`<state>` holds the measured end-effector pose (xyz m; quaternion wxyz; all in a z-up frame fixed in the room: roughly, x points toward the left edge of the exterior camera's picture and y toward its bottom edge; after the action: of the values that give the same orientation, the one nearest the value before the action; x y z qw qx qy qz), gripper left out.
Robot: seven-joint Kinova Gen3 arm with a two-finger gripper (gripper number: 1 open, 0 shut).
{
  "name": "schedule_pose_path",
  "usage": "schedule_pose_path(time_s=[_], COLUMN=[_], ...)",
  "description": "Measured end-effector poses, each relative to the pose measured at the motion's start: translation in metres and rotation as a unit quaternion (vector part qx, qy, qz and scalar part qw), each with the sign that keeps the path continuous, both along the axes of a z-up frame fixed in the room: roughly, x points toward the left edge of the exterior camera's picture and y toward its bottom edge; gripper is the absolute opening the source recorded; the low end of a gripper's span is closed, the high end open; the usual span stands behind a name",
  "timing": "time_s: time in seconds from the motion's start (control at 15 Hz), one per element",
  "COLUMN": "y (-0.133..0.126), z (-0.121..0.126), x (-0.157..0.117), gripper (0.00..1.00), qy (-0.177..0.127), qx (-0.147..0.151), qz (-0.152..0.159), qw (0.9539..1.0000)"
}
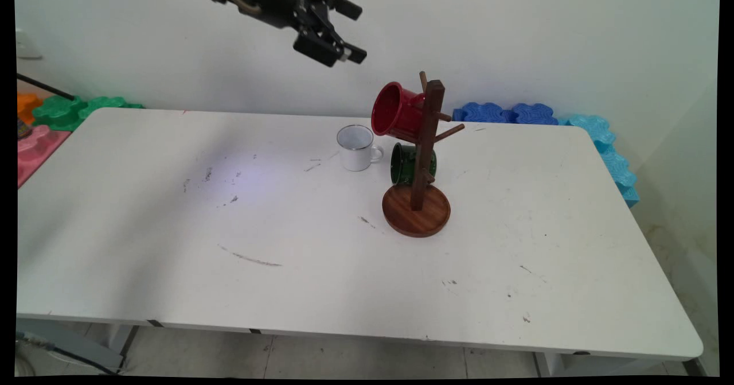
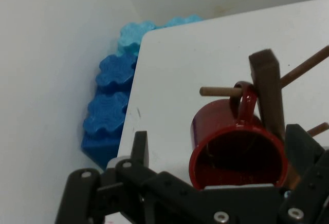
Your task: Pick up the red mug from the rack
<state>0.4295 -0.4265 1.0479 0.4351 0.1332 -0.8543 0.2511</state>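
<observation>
Glossy enamelled red mug (image 1: 395, 111) hanging on a smooth, varnished wooden rack (image 1: 421, 170); white mug (image 1: 356, 147) showing a metal rim; table (image 1: 287, 247) looking matt, scuffed.

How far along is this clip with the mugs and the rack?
Not done yet, by the look of it: the red mug hangs by its handle on an upper peg of the wooden rack, and the green mug hangs lower down. In hand: nothing; the gripper is open and empty, raised up left of the rack. Left: the white mug stands upright on the table beside the rack.
</observation>
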Motion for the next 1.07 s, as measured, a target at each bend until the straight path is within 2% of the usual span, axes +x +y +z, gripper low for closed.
schedule_pose_path(time_s=[0.6, 1.07], y=[-0.037, -0.064], z=[-0.062, -0.096], x=[-0.001, -0.003], gripper=[1.00, 1.00], qy=[-0.011, -0.017], qx=[-0.010, -0.017], qz=[-0.027, -0.050], qw=[0.9995, 0.9985])
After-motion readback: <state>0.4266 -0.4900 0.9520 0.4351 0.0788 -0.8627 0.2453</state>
